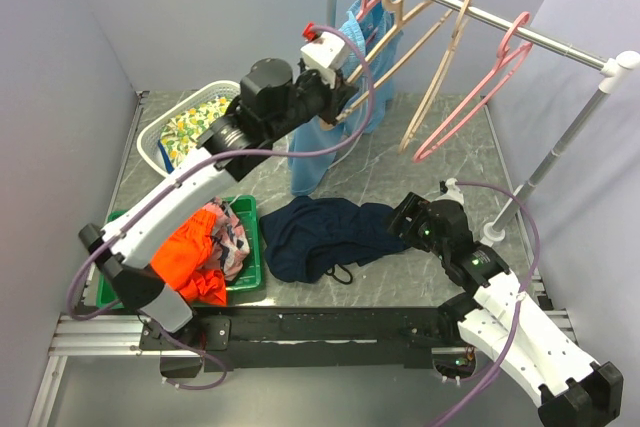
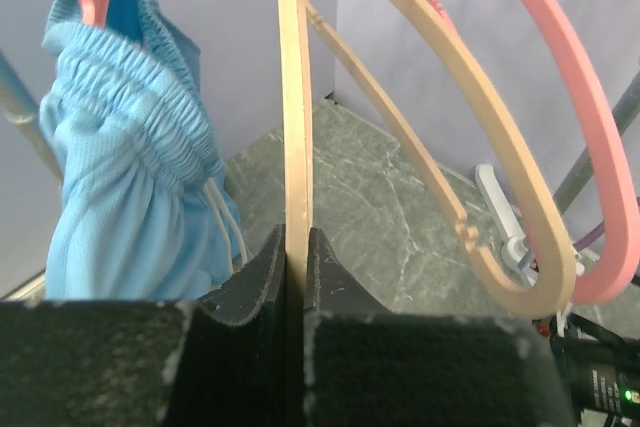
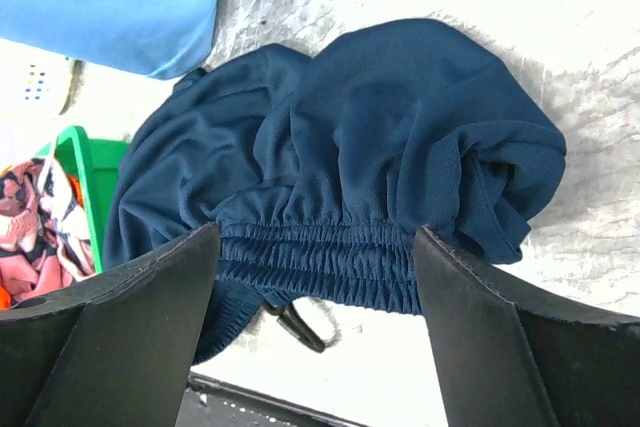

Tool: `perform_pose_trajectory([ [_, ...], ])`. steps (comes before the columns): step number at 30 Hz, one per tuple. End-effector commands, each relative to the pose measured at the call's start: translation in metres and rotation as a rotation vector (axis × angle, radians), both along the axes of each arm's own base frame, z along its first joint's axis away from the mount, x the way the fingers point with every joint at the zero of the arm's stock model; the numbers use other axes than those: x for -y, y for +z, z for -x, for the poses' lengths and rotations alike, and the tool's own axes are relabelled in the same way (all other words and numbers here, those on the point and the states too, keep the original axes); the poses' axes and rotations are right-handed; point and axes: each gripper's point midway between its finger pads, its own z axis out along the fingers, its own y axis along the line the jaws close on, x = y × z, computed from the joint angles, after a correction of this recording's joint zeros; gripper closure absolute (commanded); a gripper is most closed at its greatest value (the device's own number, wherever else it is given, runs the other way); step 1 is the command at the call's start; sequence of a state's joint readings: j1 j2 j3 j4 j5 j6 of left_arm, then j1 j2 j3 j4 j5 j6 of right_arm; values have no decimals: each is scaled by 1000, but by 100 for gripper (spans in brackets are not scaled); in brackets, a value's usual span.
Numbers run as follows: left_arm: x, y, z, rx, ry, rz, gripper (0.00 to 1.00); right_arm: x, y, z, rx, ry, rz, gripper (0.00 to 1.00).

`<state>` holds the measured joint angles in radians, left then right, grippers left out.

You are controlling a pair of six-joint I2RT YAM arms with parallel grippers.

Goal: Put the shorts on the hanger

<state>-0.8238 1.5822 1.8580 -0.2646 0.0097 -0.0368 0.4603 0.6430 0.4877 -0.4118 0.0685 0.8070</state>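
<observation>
Table (image 1: 430, 162): one navy shorts (image 1: 320, 232); two tan, two pink hangers (image 1: 510, 37). Left fingers (image 2: 250, 287) clamp tan hanger (image 2: 295, 97); right fingers (image 3: 150, 317) released.

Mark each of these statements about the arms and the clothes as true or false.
1. The left gripper is shut on the beige hanger. True.
2. The right gripper is clamped shut on the navy shorts. False: its jaws stand open on either side of the waistband.
3. The navy shorts hang from the rail. False: they lie on the table. The light-blue shorts are the ones hanging.
4. The orange garment lies in the green bin. True.
</observation>
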Motion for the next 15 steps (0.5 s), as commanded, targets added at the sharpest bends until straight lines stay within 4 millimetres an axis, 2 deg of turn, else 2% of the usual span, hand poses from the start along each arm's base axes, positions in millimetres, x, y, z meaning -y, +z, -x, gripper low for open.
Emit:
perform_pose_trajectory([
  [1, -22, 17, 17, 34, 29, 92, 99, 6, 12, -6, 59, -17, 17, 14],
  [2, -33, 26, 28, 44, 25, 119, 99, 7, 14, -5, 67, -21, 17, 14],
  [3, -34, 8, 30, 20, 25, 101, 99, 8, 13, -5, 70, -24, 19, 15],
  [9, -71, -21, 66, -50, 29, 107, 99, 12, 10, 2, 82, -41, 7, 17],
  [15, -114, -64, 111, -135, 26, 88, 99, 4, 1, 14, 77, -35, -20, 23],
])
